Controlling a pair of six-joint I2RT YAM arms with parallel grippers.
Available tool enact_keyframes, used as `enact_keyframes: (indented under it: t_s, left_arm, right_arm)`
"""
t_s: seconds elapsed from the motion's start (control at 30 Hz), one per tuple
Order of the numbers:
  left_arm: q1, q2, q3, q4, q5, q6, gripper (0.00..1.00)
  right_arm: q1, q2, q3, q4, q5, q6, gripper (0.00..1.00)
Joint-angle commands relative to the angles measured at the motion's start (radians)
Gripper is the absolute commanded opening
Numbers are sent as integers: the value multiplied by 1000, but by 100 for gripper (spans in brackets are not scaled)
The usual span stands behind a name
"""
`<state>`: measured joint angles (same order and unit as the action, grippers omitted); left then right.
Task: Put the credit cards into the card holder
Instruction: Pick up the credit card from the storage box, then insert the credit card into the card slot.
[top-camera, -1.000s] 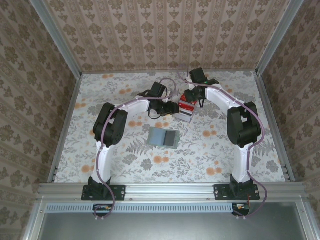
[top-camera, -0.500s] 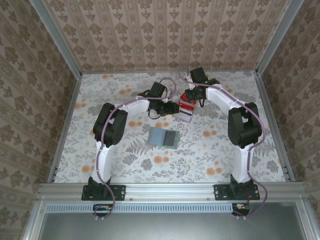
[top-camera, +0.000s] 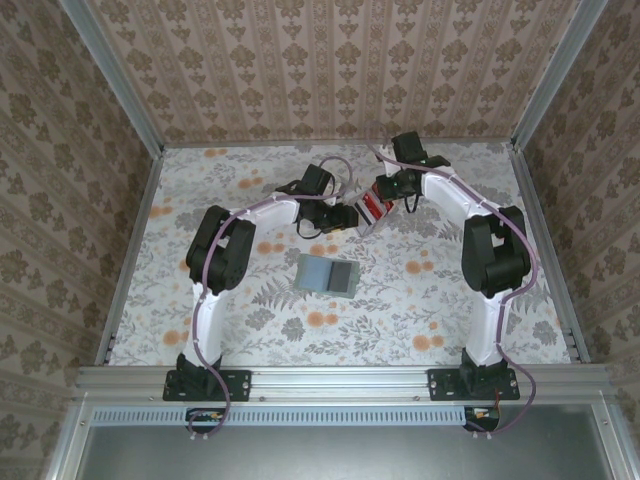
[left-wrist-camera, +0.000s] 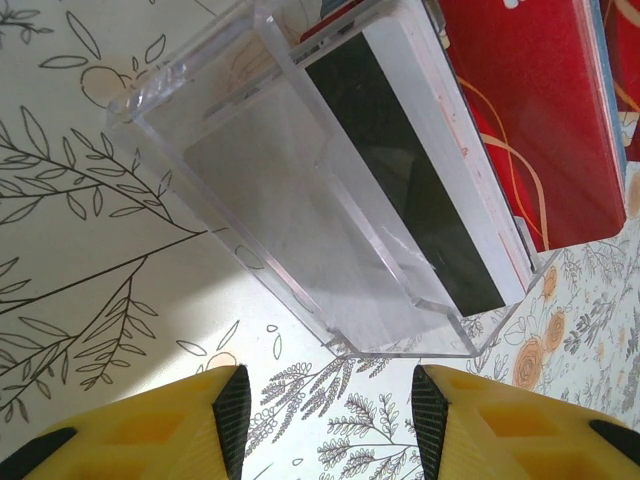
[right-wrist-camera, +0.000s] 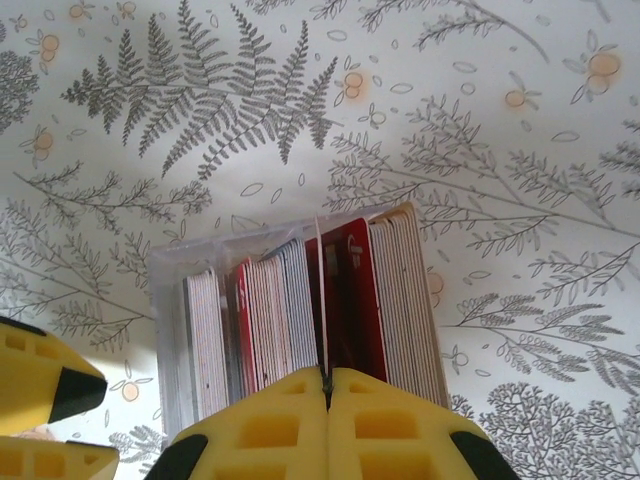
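Several red and pale credit cards (right-wrist-camera: 270, 320) stand on edge in a clear plastic box (left-wrist-camera: 300, 200) at the back middle of the table (top-camera: 368, 210). My right gripper (right-wrist-camera: 327, 385) is above the box, shut on the top edge of one thin pale card (right-wrist-camera: 321, 300) that is seen edge-on among the stack. My left gripper (left-wrist-camera: 330, 420) is open just off the box's left end with nothing between its fingers. The card holder (top-camera: 330, 273) lies open and flat on the table nearer the arms, showing a pale panel and a dark panel.
The floral tablecloth (top-camera: 250, 300) covers the table. Patterned walls with metal rails (top-camera: 130, 250) close in the left, right and back sides. The left gripper's yellow fingers (right-wrist-camera: 40, 390) show beside the box in the right wrist view.
My right gripper has shut on a card in the box and its arm has shifted slightly back and right. The left arm and the card holder have stayed put.
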<state>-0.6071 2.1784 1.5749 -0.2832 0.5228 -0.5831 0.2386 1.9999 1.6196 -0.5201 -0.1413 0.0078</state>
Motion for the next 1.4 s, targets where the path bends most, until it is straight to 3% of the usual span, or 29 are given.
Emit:
enact_keyframes:
  t_s: [0.0,0.43,0.77,0.93,1.03,1.17,1.37]
  left_arm:
    - [4,10,-17,4,7,-12,49]
    - [31,-123,-75,11,0,-17,49]
    - [134,-441,-353,9,-49,8,49]
    - [195,-550,-516,-36,-83,50,49]
    - [211,-596,-612,-39,-100,63,49]
    - [218,-593,-693,-29,-77,73,48]
    - [207,-566,-735,18,-39,56,48]
  right_arm:
    - [-11,-43,-31,27,-99,31,4]
    - [-44,-205,-114,120,-220,121,4]
    - [-30,-420,-385,278,-397,348,4]
    - [74,-514,-605,451,-440,563,4]
    - [158,-527,-750,586,-393,722,3]
    - [278,-489,-886,718,-277,854,3]
    - [321,-384,-967,869,-245,948,3]
